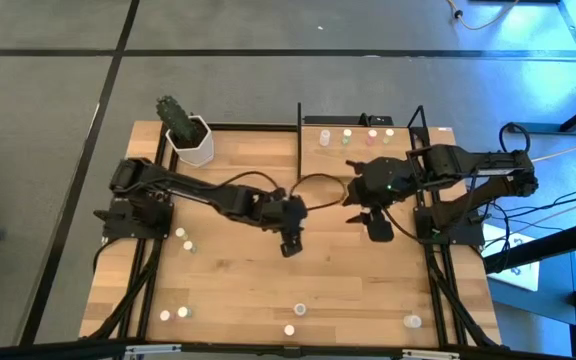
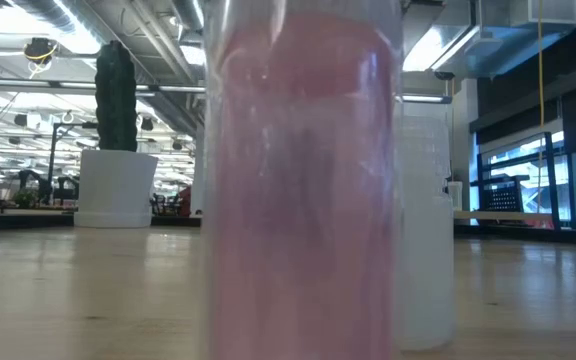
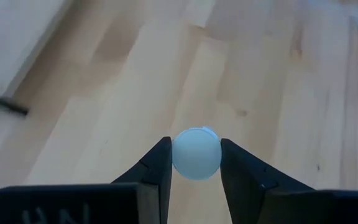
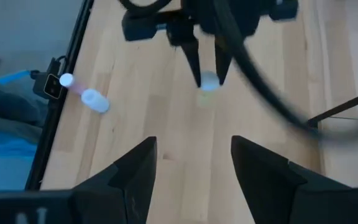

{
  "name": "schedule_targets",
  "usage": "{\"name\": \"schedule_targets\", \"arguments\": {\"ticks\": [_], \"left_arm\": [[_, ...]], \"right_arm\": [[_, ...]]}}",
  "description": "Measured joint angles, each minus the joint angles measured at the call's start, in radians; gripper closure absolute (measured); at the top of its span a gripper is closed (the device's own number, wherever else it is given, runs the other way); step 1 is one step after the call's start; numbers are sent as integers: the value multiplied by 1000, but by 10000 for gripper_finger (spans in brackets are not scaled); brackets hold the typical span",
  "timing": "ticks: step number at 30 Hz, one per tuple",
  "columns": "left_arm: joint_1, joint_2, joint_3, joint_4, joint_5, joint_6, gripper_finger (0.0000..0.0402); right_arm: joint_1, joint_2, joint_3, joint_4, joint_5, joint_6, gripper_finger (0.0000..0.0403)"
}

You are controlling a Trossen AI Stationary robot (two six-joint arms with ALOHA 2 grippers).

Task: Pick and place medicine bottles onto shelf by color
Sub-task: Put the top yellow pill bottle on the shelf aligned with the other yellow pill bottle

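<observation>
My left gripper hangs over the middle of the table, shut on a small white-capped medicine bottle. My right gripper hovers to its right, in front of the shelf, open with nothing between its fingers. Several bottles stand on the shelf board. Other bottles rest on the tabletop at the left, the near left, the near middle and the near right. My left gripper pinches the bottle's round sides between its two fingers, at their free ends. The fingers slant down toward the table. The bottle's round white face is turned toward the wrist camera. In the right wrist view the bottle hangs clear of the tabletop.
A white hexagonal pot with a dark cactus stands at the far left corner. A pink bottle fills the low view, with a white one behind it. Black rails run along the table's sides. Bare wood lies under both grippers.
</observation>
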Motion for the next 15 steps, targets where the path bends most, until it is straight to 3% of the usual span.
{"name": "schedule_targets", "arguments": {"ticks": [6,15], "left_arm": [[28,100,176,-193,81,149,303],[25,167,176,-189,79,166,303]], "right_arm": [[33,0,0,-16,-12,-9,194],[78,0,0,-28,-72,-54,194]]}}
